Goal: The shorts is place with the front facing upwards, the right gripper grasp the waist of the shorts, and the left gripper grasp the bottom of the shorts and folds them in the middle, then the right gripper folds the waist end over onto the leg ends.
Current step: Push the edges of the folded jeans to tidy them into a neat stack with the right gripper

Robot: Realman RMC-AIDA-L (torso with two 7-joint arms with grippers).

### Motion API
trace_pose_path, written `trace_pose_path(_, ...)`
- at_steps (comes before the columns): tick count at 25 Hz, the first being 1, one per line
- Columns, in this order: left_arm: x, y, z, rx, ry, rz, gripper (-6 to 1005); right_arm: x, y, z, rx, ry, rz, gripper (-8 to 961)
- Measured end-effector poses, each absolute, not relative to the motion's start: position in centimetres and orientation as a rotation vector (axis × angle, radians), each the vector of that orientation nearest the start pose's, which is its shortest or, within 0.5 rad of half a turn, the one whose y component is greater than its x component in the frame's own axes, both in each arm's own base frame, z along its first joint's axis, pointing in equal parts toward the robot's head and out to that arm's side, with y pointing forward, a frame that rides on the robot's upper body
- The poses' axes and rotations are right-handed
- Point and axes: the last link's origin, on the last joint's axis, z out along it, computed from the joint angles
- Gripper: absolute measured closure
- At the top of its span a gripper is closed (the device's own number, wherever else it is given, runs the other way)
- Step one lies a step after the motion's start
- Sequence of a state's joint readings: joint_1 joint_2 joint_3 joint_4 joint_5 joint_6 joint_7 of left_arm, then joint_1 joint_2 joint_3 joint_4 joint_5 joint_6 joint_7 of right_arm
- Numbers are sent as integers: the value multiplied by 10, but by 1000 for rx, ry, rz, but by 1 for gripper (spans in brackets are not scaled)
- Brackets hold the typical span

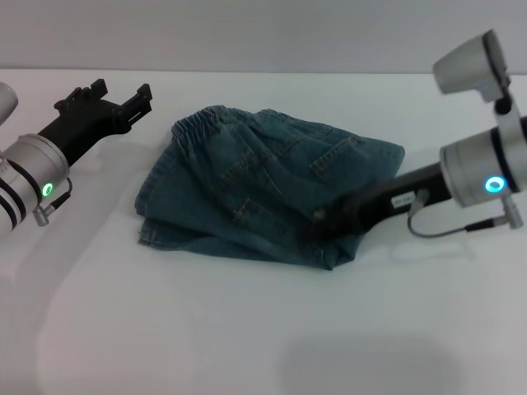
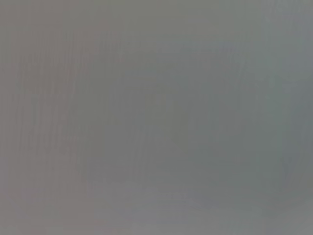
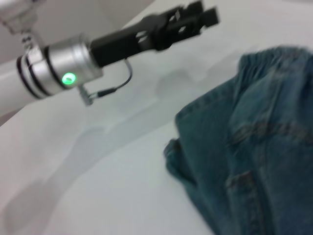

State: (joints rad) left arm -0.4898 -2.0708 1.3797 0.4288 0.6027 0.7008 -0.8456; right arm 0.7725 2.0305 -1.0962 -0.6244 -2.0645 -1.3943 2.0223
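Note:
The blue denim shorts (image 1: 263,185) lie folded in layers on the white table (image 1: 247,329). Their ruched waist (image 1: 200,123) is at the far left corner of the pile and shows in the right wrist view too, as the waist (image 3: 261,58). A lower layer's straight stitched edge (image 1: 165,239) peeks out at the near left. My right gripper (image 1: 324,222), blurred, is low over the near right part of the shorts, touching or just above the cloth. My left gripper (image 1: 123,103) hovers open and holding nothing, left of the waist and clear of the denim. It also appears in the right wrist view as the left gripper (image 3: 198,14).
The left wrist view is a plain grey blur with nothing to make out. The table's far edge (image 1: 272,72) meets a pale wall. Bare tabletop surrounds the shorts.

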Motion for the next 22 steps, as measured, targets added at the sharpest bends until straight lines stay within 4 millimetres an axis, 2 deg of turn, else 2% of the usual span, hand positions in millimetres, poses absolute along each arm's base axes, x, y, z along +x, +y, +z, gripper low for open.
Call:
trace_pose_path(9, -295, 395, -17, -1889, -805, -685, 199, 207, 361, -58, -2921, 1161, 167, 293)
trace_pose_path(22, -296, 395, -11, -1845, -825, -731, 199, 223, 369, -51, -2834, 1161, 110, 294)
